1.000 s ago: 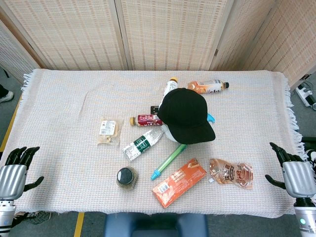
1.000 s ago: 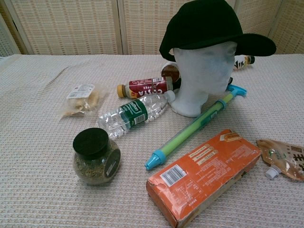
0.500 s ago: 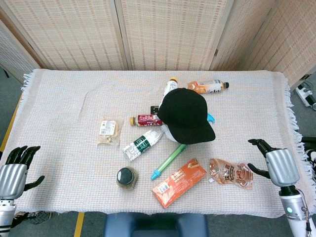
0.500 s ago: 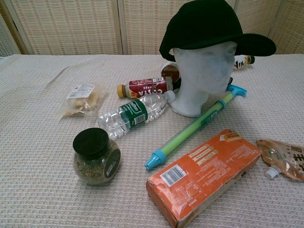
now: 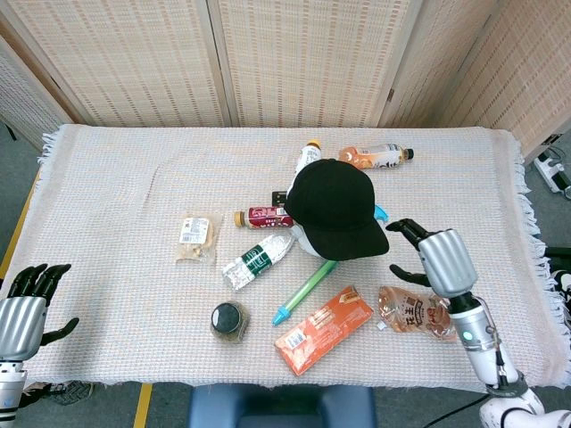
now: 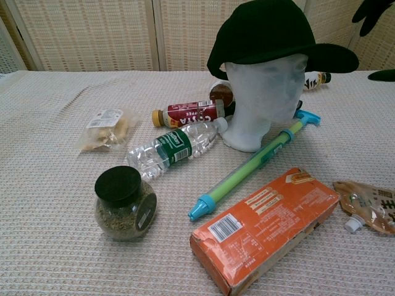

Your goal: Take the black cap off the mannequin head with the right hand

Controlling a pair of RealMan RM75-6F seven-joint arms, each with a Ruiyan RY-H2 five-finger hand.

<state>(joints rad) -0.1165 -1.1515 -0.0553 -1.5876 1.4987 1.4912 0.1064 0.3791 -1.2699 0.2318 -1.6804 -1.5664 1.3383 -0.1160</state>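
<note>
A black cap (image 5: 335, 207) (image 6: 271, 34) sits on the white mannequin head (image 6: 262, 98) in the middle of the table, its brim pointing toward my right. My right hand (image 5: 432, 259) hovers open just right of the brim, fingers spread toward the cap, a short gap away. In the chest view only its dark fingertips (image 6: 370, 9) show at the top right corner. My left hand (image 5: 25, 303) hangs open over the table's front left corner, holding nothing.
Around the head lie a water bottle (image 5: 257, 259), a red bottle (image 5: 263, 216), a green-blue pump tube (image 5: 308, 290), an orange box (image 5: 323, 328), a brown pouch (image 5: 417, 312) under my right forearm, a dark-lidded jar (image 5: 228, 320), a snack bag (image 5: 195, 234) and two bottles behind.
My right hand has swung in from the table's right edge to just beside the cap's brim, rising over the pouch. The left hand and the objects have stayed put.
</note>
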